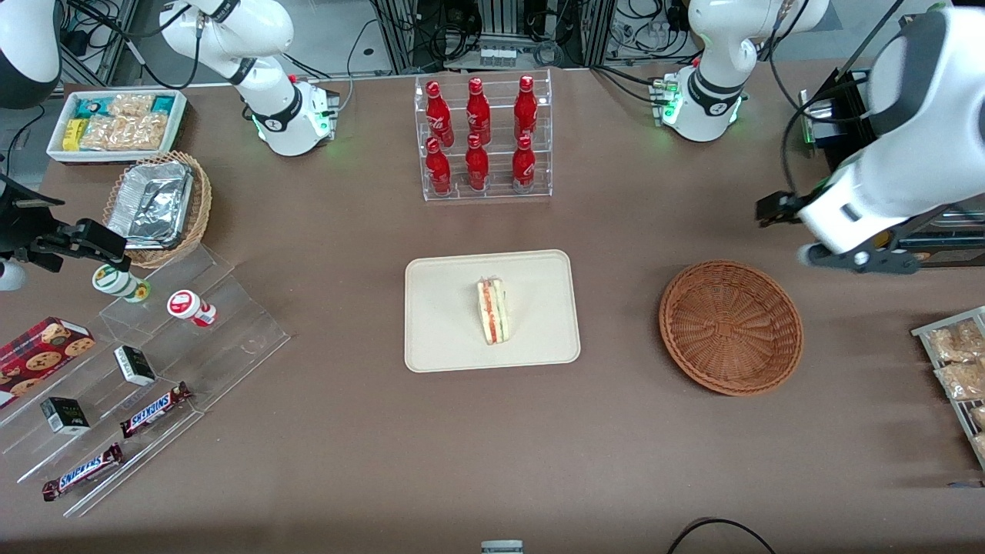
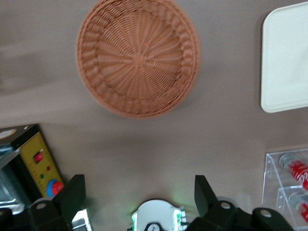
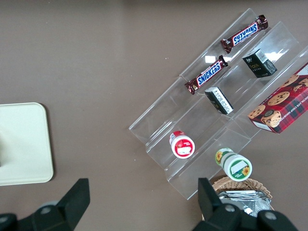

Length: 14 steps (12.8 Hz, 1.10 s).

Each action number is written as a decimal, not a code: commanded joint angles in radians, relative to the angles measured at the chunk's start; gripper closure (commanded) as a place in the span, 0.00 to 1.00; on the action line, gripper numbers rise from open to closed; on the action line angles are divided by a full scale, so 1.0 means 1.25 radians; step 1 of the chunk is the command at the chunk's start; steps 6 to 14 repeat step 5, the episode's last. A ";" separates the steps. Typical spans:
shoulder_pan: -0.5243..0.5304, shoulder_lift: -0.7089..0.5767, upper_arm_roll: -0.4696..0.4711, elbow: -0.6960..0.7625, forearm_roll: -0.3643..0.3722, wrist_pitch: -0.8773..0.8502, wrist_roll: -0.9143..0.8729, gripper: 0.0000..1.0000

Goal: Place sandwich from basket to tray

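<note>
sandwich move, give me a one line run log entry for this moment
sandwich: on tray | basket: empty | gripper: open, raised, holding nothing, toward working arm's end

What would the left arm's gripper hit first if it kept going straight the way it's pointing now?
Most likely bare table. The gripper is open, empty and pointing down, raised beside the basket, which sits off its line; depth is hard to judge.

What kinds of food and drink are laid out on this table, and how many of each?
Red bottles: 6
Snickers bars: 2
Sandwich, on the tray: 1
Cookie box: 1
Total: 10
The basket holds nothing; the gripper hangs open above the table beside it.
</note>
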 commanded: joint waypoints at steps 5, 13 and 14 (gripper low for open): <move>-0.040 -0.072 0.110 0.023 -0.011 -0.076 0.027 0.00; -0.040 -0.072 0.110 0.023 -0.011 -0.076 0.027 0.00; -0.040 -0.072 0.110 0.023 -0.011 -0.076 0.027 0.00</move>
